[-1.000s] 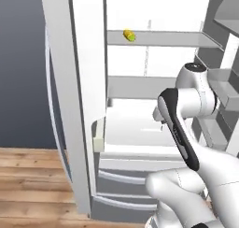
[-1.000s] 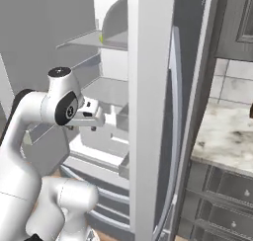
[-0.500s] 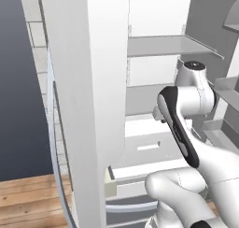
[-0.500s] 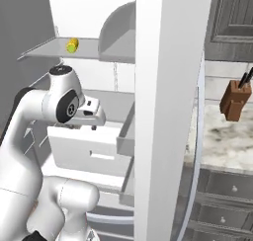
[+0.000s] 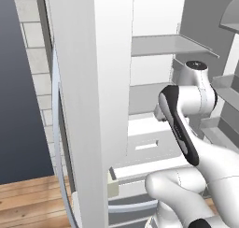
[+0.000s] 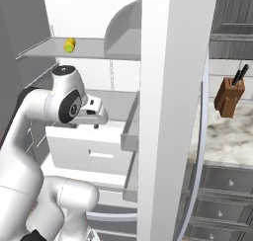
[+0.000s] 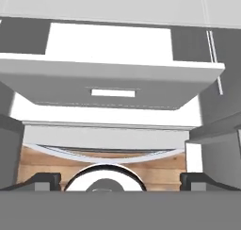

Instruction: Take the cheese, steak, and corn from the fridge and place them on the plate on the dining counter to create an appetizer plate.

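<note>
Right base view, corn (image 6: 69, 44) well above pincer (image 6: 95, 117)

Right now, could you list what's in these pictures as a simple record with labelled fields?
place: open fridge in a kitchen
corn: yellow cob lying on the upper fridge shelf
pincer: fingers spread wide, nothing between them, pointing down at a white drawer
drawer: pulled out
beside fridge: marble counter with a knife block

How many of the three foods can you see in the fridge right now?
1: the corn lies on the upper shelf, at its left end in the right base view. Cheese and steak may be hidden.
</note>
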Robot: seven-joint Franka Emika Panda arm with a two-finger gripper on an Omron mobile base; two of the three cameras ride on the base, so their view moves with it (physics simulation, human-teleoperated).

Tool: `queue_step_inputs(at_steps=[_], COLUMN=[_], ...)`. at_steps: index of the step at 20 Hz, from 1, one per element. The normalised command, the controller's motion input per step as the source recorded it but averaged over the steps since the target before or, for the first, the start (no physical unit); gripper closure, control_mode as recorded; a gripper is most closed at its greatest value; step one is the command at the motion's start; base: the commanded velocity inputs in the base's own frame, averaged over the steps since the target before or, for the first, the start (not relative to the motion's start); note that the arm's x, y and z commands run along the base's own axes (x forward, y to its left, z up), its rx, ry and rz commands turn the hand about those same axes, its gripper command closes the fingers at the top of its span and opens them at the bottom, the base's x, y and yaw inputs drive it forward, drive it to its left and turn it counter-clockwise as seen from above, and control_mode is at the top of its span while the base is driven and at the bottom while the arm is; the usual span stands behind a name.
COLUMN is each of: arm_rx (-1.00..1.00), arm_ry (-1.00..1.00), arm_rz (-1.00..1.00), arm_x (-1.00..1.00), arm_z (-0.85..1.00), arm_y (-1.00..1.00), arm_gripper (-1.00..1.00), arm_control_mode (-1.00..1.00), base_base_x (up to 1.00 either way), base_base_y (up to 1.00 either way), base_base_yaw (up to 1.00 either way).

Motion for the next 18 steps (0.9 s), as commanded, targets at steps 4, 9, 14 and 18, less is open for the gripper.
queue_step_inputs(at_steps=[4,9,14,18], arm_rx=[0.0,0.0,0.0,0.0], arm_ry=[-0.24,-0.3,-0.23,-0.18], arm_rz=[0.15,0.12,0.16,0.21], arm_x=[0.27,0.08,0.26,0.43], arm_z=[0.61,0.73,0.33,0.28], arm_y=[0.13,0.34,0.31,0.19], arm_gripper=[-1.0,-1.0,-1.0,-1.0], arm_control_mode=[-1.0,-1.0,-1.0,-1.0], base_base_x=[0.0,0.0,0.0,0.0], base_base_y=[0.0,0.0,0.0,0.0], base_base_yaw=[0.0,0.0,0.0,0.0])
